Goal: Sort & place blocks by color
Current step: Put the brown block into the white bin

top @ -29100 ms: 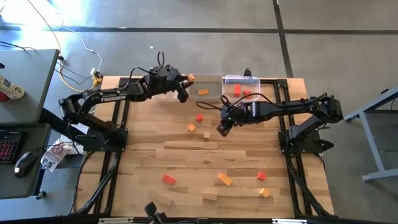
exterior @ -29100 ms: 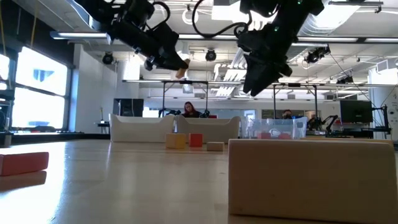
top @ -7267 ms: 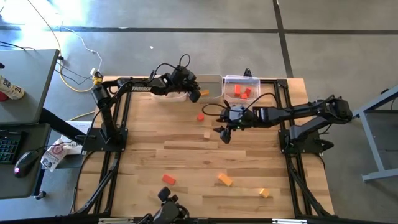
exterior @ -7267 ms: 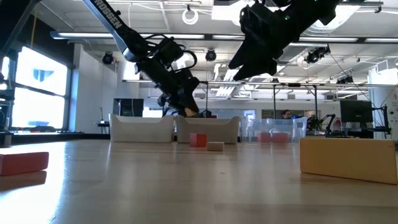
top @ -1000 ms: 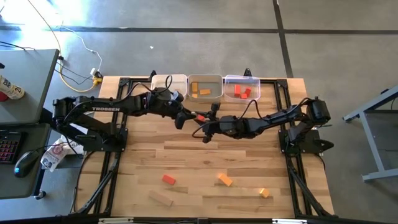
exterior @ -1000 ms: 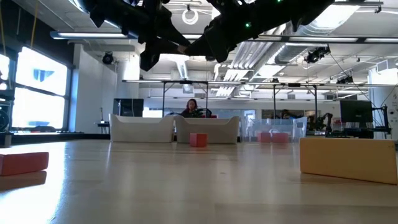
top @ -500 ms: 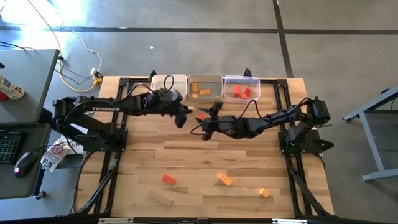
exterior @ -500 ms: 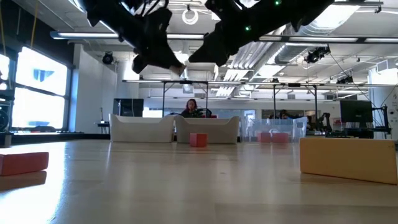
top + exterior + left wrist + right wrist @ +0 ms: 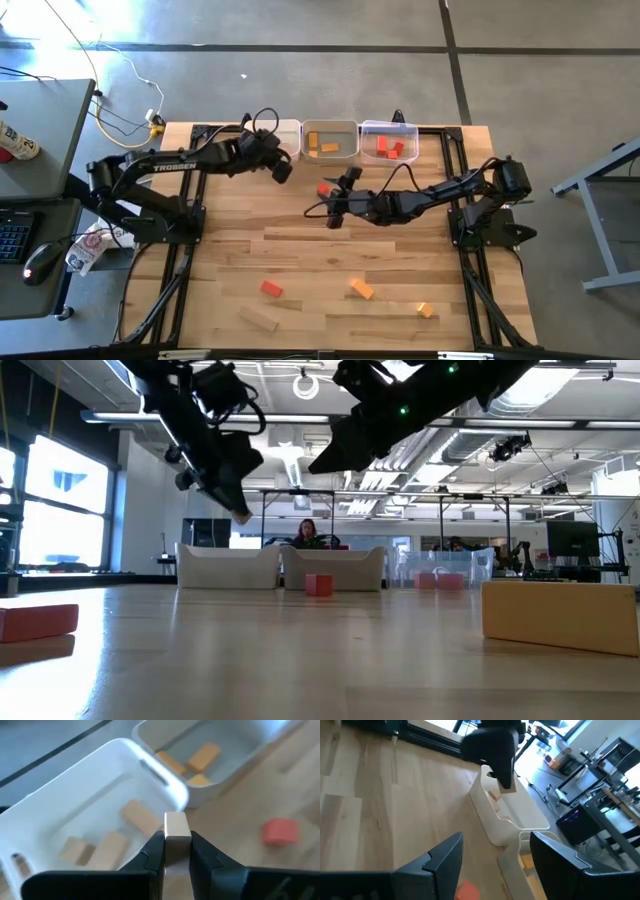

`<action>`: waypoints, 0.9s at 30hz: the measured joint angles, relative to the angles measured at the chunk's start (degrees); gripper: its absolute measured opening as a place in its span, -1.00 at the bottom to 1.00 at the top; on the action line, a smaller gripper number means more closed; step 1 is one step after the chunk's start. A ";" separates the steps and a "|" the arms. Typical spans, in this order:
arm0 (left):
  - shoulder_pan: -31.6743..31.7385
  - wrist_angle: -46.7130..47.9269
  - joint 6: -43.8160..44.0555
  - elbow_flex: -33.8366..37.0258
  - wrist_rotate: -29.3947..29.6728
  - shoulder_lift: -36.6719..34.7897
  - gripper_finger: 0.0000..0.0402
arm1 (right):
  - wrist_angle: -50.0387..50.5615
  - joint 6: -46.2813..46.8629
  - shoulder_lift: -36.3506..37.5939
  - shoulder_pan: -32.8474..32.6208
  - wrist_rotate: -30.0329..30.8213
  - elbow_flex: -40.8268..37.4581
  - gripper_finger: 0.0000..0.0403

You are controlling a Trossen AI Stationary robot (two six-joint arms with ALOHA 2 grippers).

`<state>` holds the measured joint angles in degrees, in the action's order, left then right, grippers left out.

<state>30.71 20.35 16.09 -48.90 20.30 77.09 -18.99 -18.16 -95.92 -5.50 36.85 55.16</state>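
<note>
My left gripper (image 9: 283, 171) hangs just in front of the white bin (image 9: 284, 130), shut on a plain light-wood block (image 9: 176, 831). In the left wrist view the white bin (image 9: 85, 815) holds several plain wood blocks, and the middle bin (image 9: 215, 745) holds orange ones. A red cube (image 9: 325, 189) rests flat on the table between the two grippers. My right gripper (image 9: 334, 214) hovers open just to the right of that cube (image 9: 467, 891). The clear bin (image 9: 389, 142) holds red blocks. My left gripper pinches the plain wood block between its two fingers, one on each of its opposite side faces (image 9: 167, 840). The block's free end (image 9: 175, 820) sticks out past the fingertips. It is lifted clear of the table, above the near rim of the white bin.
On the near half of the table lie a red block (image 9: 271, 288), an orange block (image 9: 361, 289), a small orange block (image 9: 425, 310) and a plain bar (image 9: 258, 319). The three bins stand in a row at the far edge. People sit in the room beyond.
My left gripper, still shut on the plain block, has moved away from the red cube toward the table's far edge and a little left, up to the white bin. The right arm has hardly moved.
</note>
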 joint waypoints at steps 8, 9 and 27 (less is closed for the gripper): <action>7.06 -0.39 -1.41 -0.02 -2.63 4.89 -0.82 | 1.06 0.31 0.00 -1.90 -0.43 0.00 0.08; 7.80 -0.41 -1.70 -0.02 -3.18 5.59 -0.82 | 1.10 0.29 0.00 -2.10 -0.41 0.00 0.08; 14.07 0.13 -7.19 -0.02 -5.93 8.31 -0.52 | 5.16 5.30 0.00 -3.19 -1.48 -0.02 0.08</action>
<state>44.77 20.48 8.90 -48.93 14.37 85.41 -13.83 -12.86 -95.92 -8.69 35.38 55.13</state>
